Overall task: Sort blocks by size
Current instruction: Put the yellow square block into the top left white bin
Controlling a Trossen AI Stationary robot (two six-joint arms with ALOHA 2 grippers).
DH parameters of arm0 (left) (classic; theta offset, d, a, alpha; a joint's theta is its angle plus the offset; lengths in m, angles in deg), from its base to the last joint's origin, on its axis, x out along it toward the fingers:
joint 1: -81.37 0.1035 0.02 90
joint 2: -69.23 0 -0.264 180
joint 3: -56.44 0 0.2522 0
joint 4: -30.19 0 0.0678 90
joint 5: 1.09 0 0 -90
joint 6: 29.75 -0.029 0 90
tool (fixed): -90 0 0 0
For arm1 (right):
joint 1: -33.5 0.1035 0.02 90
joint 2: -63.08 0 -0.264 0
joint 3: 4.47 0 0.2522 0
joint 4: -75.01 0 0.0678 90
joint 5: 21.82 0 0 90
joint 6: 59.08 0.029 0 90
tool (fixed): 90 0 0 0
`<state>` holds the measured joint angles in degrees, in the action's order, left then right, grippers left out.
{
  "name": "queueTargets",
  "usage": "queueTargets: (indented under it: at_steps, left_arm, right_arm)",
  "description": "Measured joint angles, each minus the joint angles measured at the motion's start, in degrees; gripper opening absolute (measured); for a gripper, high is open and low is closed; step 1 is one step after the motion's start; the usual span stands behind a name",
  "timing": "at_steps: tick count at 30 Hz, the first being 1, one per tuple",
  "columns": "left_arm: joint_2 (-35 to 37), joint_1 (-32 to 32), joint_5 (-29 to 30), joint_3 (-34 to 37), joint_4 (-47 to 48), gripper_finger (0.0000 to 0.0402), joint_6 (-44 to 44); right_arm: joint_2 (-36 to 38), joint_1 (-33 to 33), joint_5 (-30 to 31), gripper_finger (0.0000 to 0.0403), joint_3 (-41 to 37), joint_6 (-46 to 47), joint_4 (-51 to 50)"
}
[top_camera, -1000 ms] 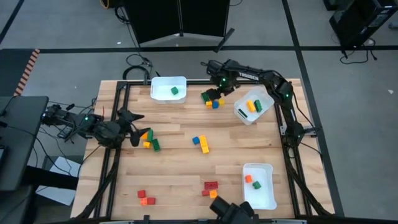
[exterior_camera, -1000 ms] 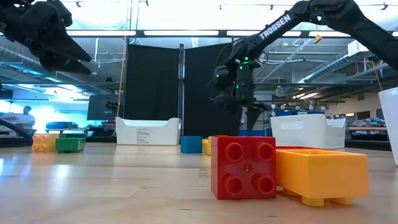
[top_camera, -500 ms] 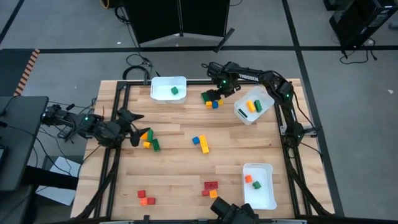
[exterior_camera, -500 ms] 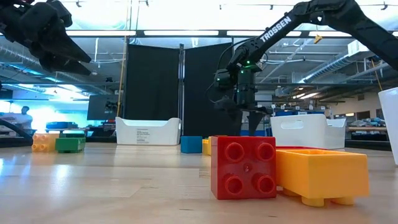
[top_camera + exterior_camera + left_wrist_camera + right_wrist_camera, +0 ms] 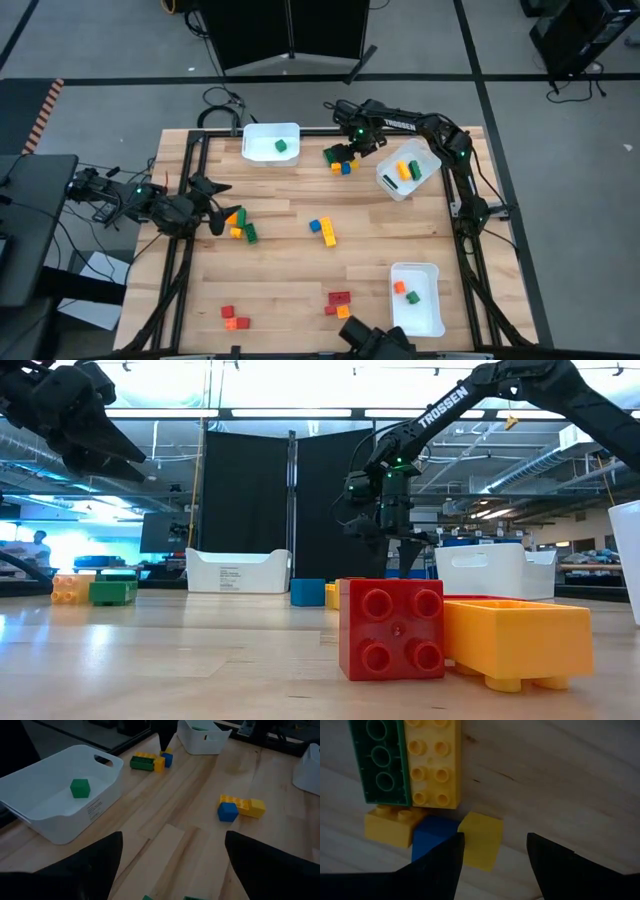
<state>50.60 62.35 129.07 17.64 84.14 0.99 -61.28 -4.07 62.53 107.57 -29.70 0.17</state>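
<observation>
Toy blocks lie in loose groups on the wooden table. At the far edge a cluster holds a long green brick, a long yellow brick, a short yellow brick, a blue cube and a small yellow cube. My right gripper is open, pointing down just above this cluster, its fingers standing either side of the yellow cube. My left gripper is open and empty, raised at the table's left beside orange, yellow and green blocks.
A white bin at the far edge holds a green cube. A tilted bin at the right and a bin at the near right hold a few blocks. Blue and yellow blocks lie mid-table, red and orange ones near the front.
My right gripper has come down a little toward the block cluster at the far edge, staying open. No block has moved.
</observation>
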Motion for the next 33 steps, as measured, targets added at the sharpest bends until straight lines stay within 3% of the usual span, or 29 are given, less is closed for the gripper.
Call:
queueTargets:
  at_steps: [33]
  left_arm:
    - [0.0, 0.0, -0.15, 0.0, 0.04, 0.036, 0.0]
  right_arm:
    - [0.72, 1.57, 1.9, 0.0229, -1.78, 3.47, 0.19]
